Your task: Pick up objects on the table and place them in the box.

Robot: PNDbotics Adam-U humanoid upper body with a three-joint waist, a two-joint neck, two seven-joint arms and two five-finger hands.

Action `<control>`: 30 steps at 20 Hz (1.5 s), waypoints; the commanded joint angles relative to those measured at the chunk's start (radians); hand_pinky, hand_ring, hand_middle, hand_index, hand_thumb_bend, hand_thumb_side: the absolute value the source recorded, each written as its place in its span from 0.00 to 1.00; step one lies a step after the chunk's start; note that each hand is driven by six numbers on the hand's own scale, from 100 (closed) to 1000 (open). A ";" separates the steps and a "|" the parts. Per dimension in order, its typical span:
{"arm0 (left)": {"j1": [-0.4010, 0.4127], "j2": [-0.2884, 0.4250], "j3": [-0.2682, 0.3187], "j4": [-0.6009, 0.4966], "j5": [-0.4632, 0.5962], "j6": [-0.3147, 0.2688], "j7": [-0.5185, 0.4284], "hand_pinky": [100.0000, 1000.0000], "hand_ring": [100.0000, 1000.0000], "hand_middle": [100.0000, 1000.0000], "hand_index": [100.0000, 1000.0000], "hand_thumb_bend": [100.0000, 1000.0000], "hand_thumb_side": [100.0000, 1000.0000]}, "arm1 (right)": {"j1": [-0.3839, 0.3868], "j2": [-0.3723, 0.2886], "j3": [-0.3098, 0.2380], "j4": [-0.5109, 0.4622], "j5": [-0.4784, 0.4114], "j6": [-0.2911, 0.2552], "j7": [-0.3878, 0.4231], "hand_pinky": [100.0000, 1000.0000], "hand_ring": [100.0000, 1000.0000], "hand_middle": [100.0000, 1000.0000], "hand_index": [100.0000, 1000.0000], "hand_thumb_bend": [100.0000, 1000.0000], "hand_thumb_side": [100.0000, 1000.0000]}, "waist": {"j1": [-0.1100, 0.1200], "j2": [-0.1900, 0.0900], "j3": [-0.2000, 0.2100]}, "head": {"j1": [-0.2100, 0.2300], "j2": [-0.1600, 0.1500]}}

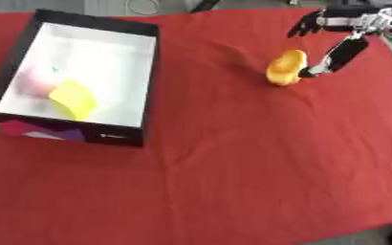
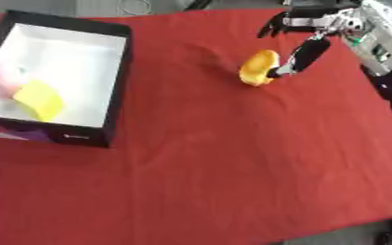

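Right robot hand (image 1: 337,52): one finger or the thumb touches the yellow-orange object (image 1: 286,67); other fingers spread above, nothing enclosed. I judge no grasp yet. Left robot hand not in view. Object rests on red-covered worktop (image 1: 233,182), well right of box (image 1: 149,72).

Risk: single-sided contact could push or roll the object away.

Box holds a yellow item (image 1: 73,99) and a pink one (image 1: 34,82). Open cloth between object and box; right edge near.
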 commanded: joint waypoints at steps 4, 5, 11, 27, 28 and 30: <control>-0.010 0.011 0.004 -0.009 0.002 0.001 -0.003 0.81 0.65 0.71 0.79 0.87 0.51 | -0.036 -0.001 0.001 0.056 0.057 -0.012 -0.002 0.87 0.87 0.87 0.87 0.41 0.27 | 0.014 0.002 0.004 | -0.006 -0.018; -0.010 0.010 0.004 -0.010 0.002 0.001 -0.002 0.81 0.65 0.71 0.79 0.87 0.51 | -0.041 0.005 0.001 0.072 0.072 -0.013 -0.005 0.87 0.87 0.87 0.87 0.41 0.27 | 0.014 0.003 0.005 | -0.007 -0.019; -0.009 0.008 0.005 -0.011 0.002 0.001 0.000 0.81 0.65 0.71 0.79 0.87 0.51 | -0.061 0.036 0.000 0.149 0.153 -0.036 -0.025 0.86 0.87 0.87 0.87 0.40 0.26 | 0.016 0.009 0.009 | -0.008 -0.020; -0.006 0.001 0.004 -0.011 0.000 0.003 0.001 0.81 0.65 0.71 0.79 0.87 0.51 | -0.073 0.072 0.000 0.218 0.187 -0.040 -0.062 0.84 0.80 0.73 0.79 0.35 0.08 | 0.022 0.017 0.009 | -0.018 -0.022; -0.006 0.001 0.004 -0.011 -0.001 0.003 0.001 0.81 0.66 0.71 0.79 0.87 0.51 | -0.073 0.073 0.000 0.218 0.175 -0.034 -0.068 0.84 0.79 0.72 0.78 0.35 0.06 | 0.023 0.017 0.009 | -0.019 -0.022; -0.006 0.001 0.003 -0.011 -0.002 0.003 0.000 0.81 0.66 0.71 0.79 0.87 0.51 | -0.074 0.073 0.000 0.213 0.155 -0.023 -0.074 0.84 0.78 0.70 0.76 0.35 0.04 | 0.023 0.016 0.008 | -0.019 -0.020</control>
